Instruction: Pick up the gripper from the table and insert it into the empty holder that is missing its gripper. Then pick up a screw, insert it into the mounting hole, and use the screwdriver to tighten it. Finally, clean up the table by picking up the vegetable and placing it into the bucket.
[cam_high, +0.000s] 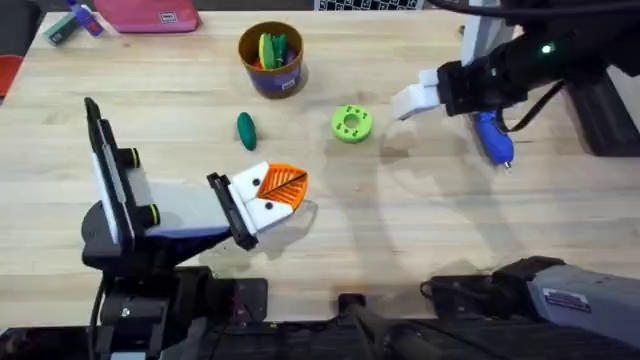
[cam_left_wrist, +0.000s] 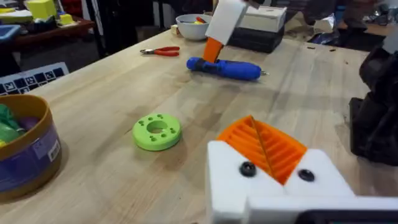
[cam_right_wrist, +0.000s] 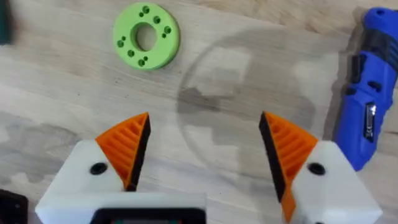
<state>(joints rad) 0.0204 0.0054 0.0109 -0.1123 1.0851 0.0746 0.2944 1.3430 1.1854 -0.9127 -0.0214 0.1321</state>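
Observation:
My left gripper (cam_high: 278, 192) rests low over the table's middle, shut, its orange ridged pads (cam_left_wrist: 264, 144) pressed together between white holders (cam_left_wrist: 227, 180); each holder's face carries a dark round spot. My right gripper (cam_right_wrist: 205, 155) hovers open over bare wood, an orange pad in each white holder, and nothing between them. The blue screwdriver (cam_high: 493, 138) lies just right of it. The dark green vegetable (cam_high: 246, 130) lies left of a green disc (cam_high: 351, 123). The bucket (cam_high: 271, 58) stands at the back with colourful items inside. A loose gripper piece and a screw are out of view.
Red-handled pliers (cam_left_wrist: 160, 51) and a white bowl (cam_left_wrist: 193, 25) sit beyond the screwdriver (cam_left_wrist: 225, 67). A pink pouch (cam_high: 150, 12) lies at the far left edge. Open wood stretches between the two grippers.

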